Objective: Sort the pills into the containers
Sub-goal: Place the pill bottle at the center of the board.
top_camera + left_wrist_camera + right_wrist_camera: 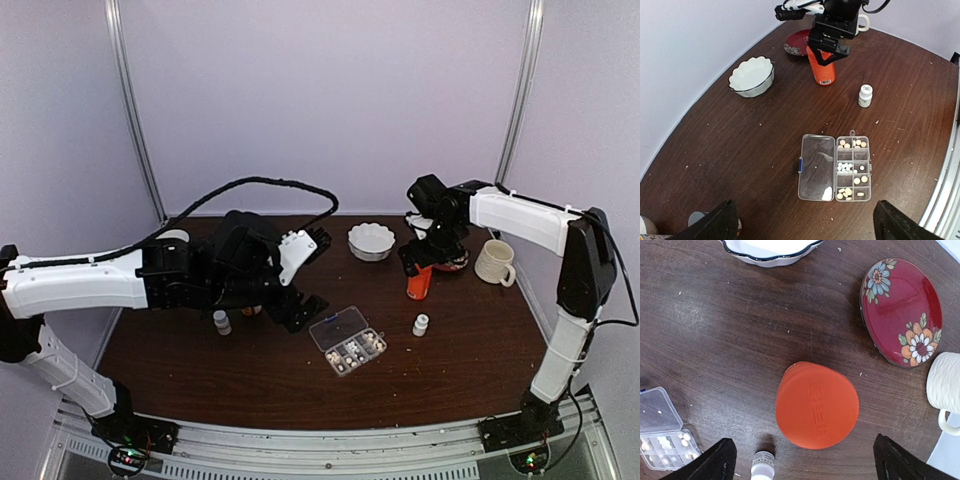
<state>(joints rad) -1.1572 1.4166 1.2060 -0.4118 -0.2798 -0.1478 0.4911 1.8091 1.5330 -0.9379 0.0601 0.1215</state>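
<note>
Lilac walls (330, 100) enclose a dark wood table (480, 340) bearing the organizer box (816, 165)

Orange bottle (817, 405) centred between wide-apart jaws, red floral plate (900, 310) beside cream mug (945, 382), organizer box (660, 411) lower left.

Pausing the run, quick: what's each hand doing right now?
Left hand: open, empty.
Right hand: open, above the orange bottle, not gripping it.
</note>
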